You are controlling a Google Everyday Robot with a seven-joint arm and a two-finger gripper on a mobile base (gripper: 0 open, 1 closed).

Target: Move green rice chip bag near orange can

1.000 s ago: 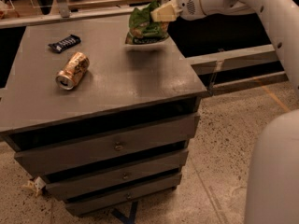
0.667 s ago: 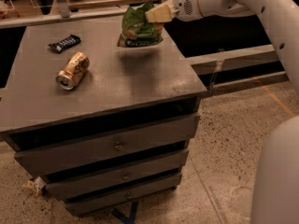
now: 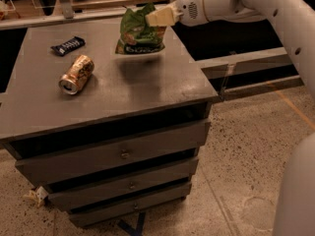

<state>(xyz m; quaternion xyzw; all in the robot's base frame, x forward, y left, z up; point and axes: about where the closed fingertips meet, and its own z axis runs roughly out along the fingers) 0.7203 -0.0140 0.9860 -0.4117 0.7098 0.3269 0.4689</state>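
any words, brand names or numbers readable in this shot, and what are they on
No text can be read here.
green rice chip bag, held above the cabinet top by the claw at its upper edge: print, too blurred to read.
orange can, lying on its side: pale markings, unreadable.
dark candy bar wrapper: white lettering, too blurred to read.

The gripper (image 3: 158,17), clamped on the top edge of the green rice chip bag (image 3: 139,32), has carried it leftward over the cabinet top (image 3: 147,95), a little closer to the orange can (image 3: 76,74). The bag hangs clear of the surface, and its shadow (image 3: 140,67) has slid left with it. The robot's white body (image 3: 298,191) has drawn back towards the right edge.
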